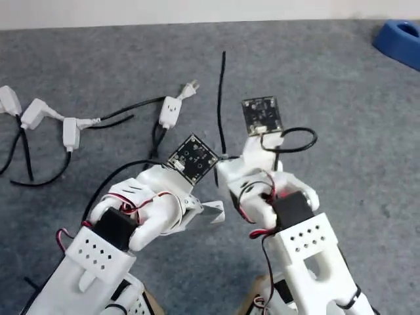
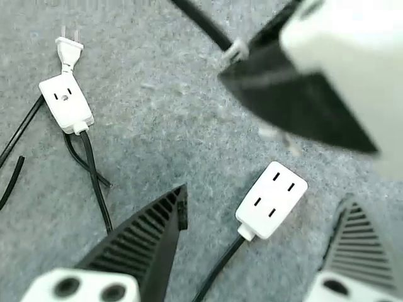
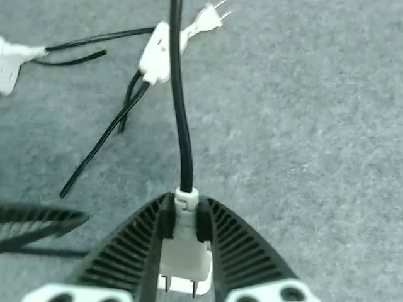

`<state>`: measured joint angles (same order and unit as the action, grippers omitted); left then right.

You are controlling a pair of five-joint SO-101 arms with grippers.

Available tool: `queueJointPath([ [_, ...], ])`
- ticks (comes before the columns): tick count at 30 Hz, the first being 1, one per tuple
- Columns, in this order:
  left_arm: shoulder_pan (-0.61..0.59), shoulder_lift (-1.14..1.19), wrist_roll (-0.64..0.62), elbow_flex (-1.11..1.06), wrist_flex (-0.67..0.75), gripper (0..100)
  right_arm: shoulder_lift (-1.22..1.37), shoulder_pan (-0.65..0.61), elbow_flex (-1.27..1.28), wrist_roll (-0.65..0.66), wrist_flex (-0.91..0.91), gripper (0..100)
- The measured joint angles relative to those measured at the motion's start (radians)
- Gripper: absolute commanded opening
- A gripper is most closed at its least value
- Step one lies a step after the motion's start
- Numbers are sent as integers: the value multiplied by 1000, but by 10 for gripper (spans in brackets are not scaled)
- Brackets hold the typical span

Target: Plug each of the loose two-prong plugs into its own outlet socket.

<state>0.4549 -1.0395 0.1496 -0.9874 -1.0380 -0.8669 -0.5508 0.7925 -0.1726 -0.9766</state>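
Note:
My right gripper (image 3: 187, 202) is shut on a white two-prong plug (image 3: 184, 251), whose black cable (image 3: 179, 94) runs away across the carpet. My left gripper (image 2: 266, 196) stands open just above a white outlet socket (image 2: 272, 200) that lies flat between its black fingers (image 2: 151, 233). The right arm's gripper hangs close over that socket. Farther off lies a second white socket (image 2: 65, 102) (image 1: 169, 111) with a loose white plug (image 2: 68, 50) (image 1: 190, 88) at its end.
Grey carpet covers the table. Several more white sockets (image 1: 70, 131) on black cables lie at the far left. A blue object (image 1: 401, 39) sits in the far right corner. The two arms stand close together in the middle.

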Motion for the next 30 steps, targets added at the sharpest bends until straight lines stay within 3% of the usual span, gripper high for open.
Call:
queueJointPath([
  [14,-2,0,3,-25,84,361,-3,-72,83,0,17,6],
  [20,-31,5,11,-109,187,361,-3,-72,83,15,-20,6],
  [30,-135,284,44,-68,310,361,-3,-72,5,83,-157,6],
])
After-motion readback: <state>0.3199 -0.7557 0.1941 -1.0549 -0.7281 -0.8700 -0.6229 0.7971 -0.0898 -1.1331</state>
